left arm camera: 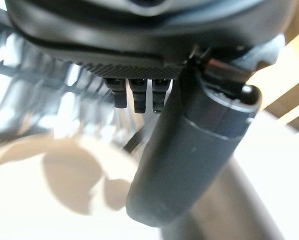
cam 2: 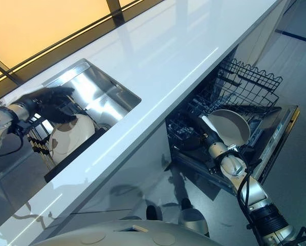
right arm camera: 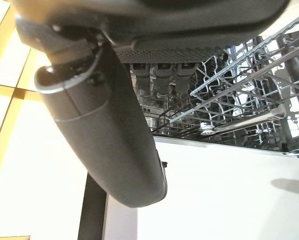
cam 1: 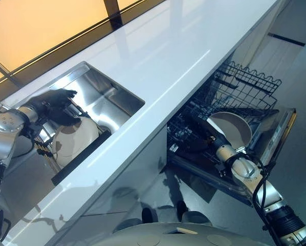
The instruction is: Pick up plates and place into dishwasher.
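Over open dishwasher rack (cam 1: 245, 89): right hand (cam 1: 218, 139), fingers open beside white plate (cam 1: 231, 128) already standing in rack; at sink (cam 1: 99, 95): left hand (cam 1: 53, 105), fingers relaxed above second plate (cam 1: 73, 141) beside worktop (cam 1: 163, 56).

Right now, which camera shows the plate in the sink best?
The right eye view: the plate stands in the sink, its face plain. The left eye view matches. The left wrist view shows a blurred part below the left hand.

White countertop (cam 1: 183, 56); steel sink (cam 1: 99, 87) set into it.
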### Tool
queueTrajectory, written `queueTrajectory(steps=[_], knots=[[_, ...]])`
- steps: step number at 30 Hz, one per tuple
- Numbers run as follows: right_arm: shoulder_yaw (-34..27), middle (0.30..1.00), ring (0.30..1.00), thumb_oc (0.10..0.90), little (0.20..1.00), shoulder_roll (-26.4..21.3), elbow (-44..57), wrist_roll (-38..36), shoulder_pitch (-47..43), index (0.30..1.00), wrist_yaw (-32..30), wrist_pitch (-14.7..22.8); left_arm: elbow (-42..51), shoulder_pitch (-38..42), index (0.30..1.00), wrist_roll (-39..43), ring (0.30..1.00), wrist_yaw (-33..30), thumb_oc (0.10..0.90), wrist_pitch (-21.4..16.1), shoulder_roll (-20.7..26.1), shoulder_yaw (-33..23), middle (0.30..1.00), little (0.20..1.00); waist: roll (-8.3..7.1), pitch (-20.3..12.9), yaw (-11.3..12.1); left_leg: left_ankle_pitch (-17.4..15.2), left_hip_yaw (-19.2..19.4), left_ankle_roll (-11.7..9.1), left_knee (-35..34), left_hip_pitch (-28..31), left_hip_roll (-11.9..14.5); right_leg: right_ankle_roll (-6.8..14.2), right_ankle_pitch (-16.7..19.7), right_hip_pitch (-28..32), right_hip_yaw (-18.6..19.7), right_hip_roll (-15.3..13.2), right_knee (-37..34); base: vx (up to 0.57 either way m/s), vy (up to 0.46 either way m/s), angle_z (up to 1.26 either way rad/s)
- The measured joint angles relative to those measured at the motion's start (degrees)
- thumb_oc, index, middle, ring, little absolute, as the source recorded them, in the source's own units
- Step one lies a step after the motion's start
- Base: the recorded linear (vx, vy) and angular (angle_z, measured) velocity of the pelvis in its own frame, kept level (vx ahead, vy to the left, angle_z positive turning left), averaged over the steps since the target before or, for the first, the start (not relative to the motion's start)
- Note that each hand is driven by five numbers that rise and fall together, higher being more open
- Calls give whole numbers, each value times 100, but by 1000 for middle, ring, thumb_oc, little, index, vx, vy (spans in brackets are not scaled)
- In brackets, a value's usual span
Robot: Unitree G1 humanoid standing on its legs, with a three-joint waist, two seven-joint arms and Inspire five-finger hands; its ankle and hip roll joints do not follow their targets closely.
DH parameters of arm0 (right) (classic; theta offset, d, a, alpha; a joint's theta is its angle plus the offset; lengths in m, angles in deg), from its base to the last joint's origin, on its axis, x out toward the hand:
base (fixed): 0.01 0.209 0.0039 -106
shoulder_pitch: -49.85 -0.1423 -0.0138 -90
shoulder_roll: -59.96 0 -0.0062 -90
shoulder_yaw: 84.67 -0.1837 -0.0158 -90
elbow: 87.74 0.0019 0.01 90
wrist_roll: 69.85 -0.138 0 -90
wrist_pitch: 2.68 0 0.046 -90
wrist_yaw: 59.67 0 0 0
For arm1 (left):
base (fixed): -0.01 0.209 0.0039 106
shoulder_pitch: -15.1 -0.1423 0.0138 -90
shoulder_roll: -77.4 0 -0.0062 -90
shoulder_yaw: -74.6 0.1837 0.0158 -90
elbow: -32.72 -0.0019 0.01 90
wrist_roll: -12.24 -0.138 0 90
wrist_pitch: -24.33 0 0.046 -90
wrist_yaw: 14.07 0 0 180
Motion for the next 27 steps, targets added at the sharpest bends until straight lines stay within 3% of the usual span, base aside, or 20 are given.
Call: queueTrajectory(steps=[8, 22, 27], knots=[[-16, 900, 900, 800, 900, -8, 0, -15, 10, 900, -1, -3, 114, -125, 900, -399, 900, 246, 800, 229, 35, -31, 900, 900, 8, 4, -1, -1, 11, -1, -2, 42, 5, 30, -20, 29, 2, 1, -1, -4, -7, -1], [-21, 900, 900, 800, 900, -9, 0, -50, 16, 900, 11, -3, 156, -173, 900, -630, 900, 376, 800, 253, 35, -86, 900, 900, 43, 18, -12, 0, 37, 0, -1, 45, 7, 29, -20, 22, 21, 2, -1, 0, 0, 0], [-21, 900, 900, 800, 900, -25, 0, -54, 16, 900, 12, -3, 101, -171, 900, -1127, 900, 817, 800, 327, 62, -94, 900, 900, 73, 20, -47, 0, 36, 0, -1, 45, 8, 29, -20, 21, 23, 4, -1, 0, 0, 0]])
